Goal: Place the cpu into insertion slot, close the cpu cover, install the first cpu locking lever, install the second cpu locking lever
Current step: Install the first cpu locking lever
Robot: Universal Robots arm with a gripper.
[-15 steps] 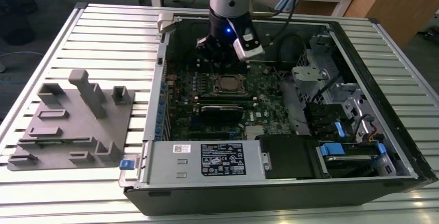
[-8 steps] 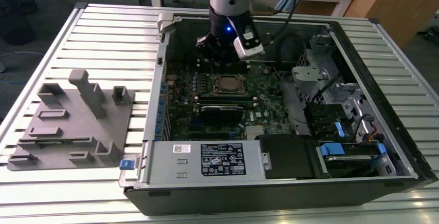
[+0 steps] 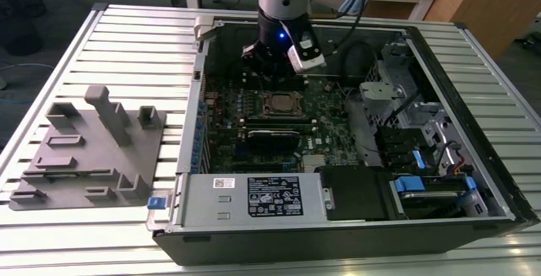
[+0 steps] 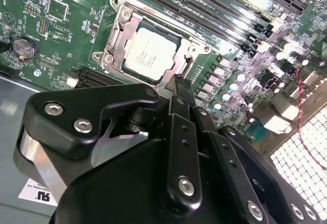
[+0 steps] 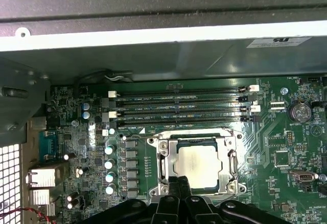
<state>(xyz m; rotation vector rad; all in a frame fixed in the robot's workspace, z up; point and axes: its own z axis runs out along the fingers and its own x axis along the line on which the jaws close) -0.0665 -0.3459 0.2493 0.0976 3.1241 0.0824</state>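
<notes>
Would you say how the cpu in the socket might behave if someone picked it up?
The cpu looks a thin, rigid plate, so probably stiff and light. Its smooth metal top may be slippery. Being flat, it shouldn't roll.

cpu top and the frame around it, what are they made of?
The cpu top looks like metal, dull silver-grey matte, with only soft glare. The frame around it looks like bare stamped steel or similar: brighter, shiny highlights, thin edges. Exact alloys cannot be told.

Your arm (image 3: pixel 286 0) stands upright, reaching straight down from above. Your gripper (image 3: pixel 267 61) hangs at its lower end, and in both wrist views its jaws are drawn together, tips meeting.
</notes>
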